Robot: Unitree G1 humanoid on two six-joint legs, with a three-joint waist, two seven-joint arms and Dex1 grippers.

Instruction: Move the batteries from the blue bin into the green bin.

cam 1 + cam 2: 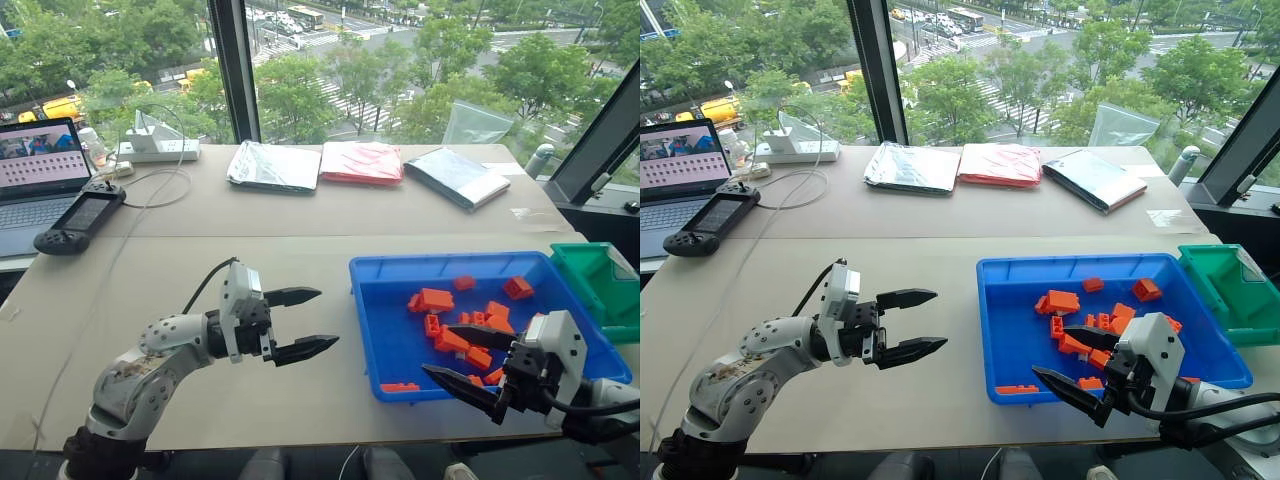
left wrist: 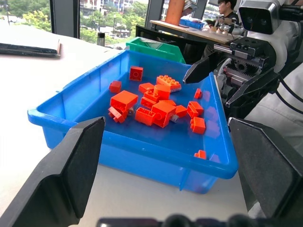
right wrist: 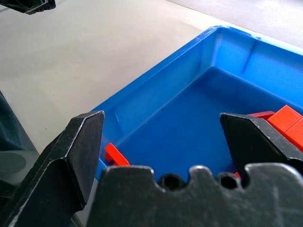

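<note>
The blue bin (image 1: pixel 440 262) sits on the table's right half with several orange toy bricks (image 1: pixel 436 299) clustered in its middle and right part; one lies alone by the near wall (image 1: pixel 400 387). The green bin (image 1: pixel 600 280) stands just beyond the blue bin's right end. My right gripper (image 1: pixel 437 350) is open and empty, hovering over the blue bin's near side, beside the brick pile. My left gripper (image 1: pixel 328 318) is open and empty over bare table, left of the blue bin, pointing at it. The left wrist view shows the bricks (image 2: pixel 161 111) and the green bin (image 2: pixel 156 47) behind.
A laptop (image 1: pixel 35 170), a black handheld controller (image 1: pixel 80 220) and a white power strip (image 1: pixel 160 150) with cables occupy the far left. Three flat packets (image 1: pixel 362 162) lie along the far edge by the window. Bare tabletop spans the middle and left.
</note>
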